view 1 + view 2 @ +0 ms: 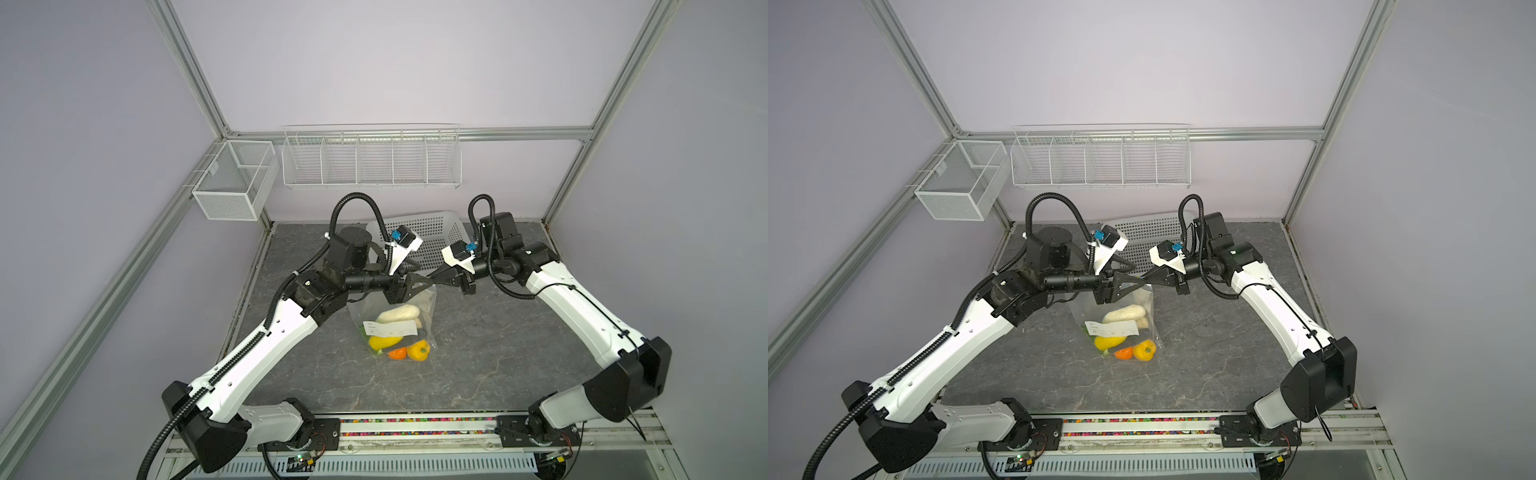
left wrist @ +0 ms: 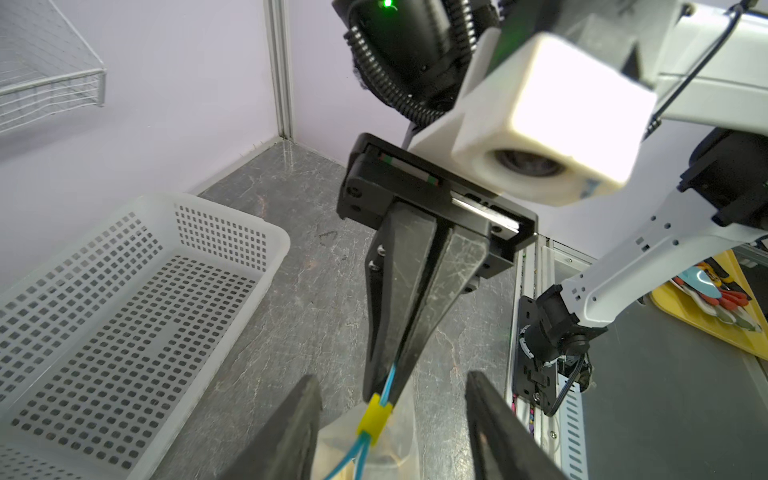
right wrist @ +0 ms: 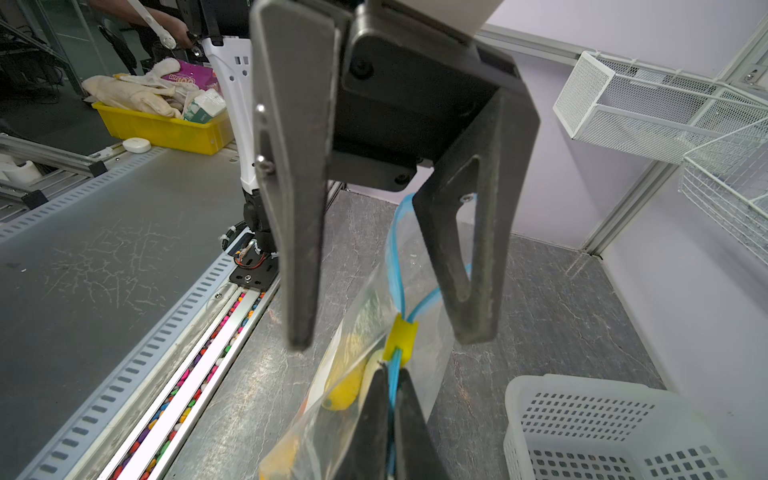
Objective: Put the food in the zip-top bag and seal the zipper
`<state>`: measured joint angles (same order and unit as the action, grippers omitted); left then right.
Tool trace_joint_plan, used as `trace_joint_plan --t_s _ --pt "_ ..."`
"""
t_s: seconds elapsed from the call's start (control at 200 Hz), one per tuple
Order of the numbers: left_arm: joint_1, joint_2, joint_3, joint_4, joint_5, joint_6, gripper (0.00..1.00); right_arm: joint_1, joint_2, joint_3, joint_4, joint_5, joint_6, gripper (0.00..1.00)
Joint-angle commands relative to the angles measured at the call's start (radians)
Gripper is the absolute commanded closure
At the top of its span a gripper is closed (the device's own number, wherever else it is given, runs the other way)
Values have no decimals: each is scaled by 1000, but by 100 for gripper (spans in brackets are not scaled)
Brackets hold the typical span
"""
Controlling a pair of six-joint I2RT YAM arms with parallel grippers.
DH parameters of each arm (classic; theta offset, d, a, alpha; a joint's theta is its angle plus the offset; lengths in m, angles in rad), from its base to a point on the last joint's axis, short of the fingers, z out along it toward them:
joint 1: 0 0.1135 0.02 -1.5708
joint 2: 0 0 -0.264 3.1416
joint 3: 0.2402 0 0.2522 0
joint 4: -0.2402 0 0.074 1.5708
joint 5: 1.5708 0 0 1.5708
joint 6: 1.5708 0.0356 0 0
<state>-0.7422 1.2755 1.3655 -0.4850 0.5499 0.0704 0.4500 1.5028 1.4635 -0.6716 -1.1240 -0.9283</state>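
Zip-top bag [image 1: 395,322]: mid-table [image 1: 490,345], top held up, food [image 1: 384,341] inside.
Right gripper [image 2: 384,386]: you're clenched on the zipper [image 3: 389,253] beside the yellow slider [image 3: 402,336].
Left gripper [image 3: 385,338]: jaws apart, straddling that slider.

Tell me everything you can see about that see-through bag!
The zip-top bag is clear, crinkly plastic with a white label. Toy food sits inside at its low end, on the grey table. Its blue zipper is pinched by the shut right hand; beyond the yellow slider the strip splits apart, not yet sealed. The open left hand straddles the slider.
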Motion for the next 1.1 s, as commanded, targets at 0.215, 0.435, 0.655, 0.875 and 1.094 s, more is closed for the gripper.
trace_joint_plan --t_s 0.215,0.435,0.655,0.875,1.094 --pt "-5 -11 -2 14 16 53 63 -14 -4 22 -16 -66 -34 93" --pt "-5 -7 -7 4 -7 51 68 -14 -14 18 -10 -72 -25 93" --pt "-4 37 40 -77 5 46 54 -12 -23 8 7 -75 -15 93" --pt "-5 48 64 -105 1 52 69 -11 -29 -7 25 -76 -7 93" --pt "-5 41 66 -118 -32 48 87 -13 -29 -8 33 -68 -3 93"
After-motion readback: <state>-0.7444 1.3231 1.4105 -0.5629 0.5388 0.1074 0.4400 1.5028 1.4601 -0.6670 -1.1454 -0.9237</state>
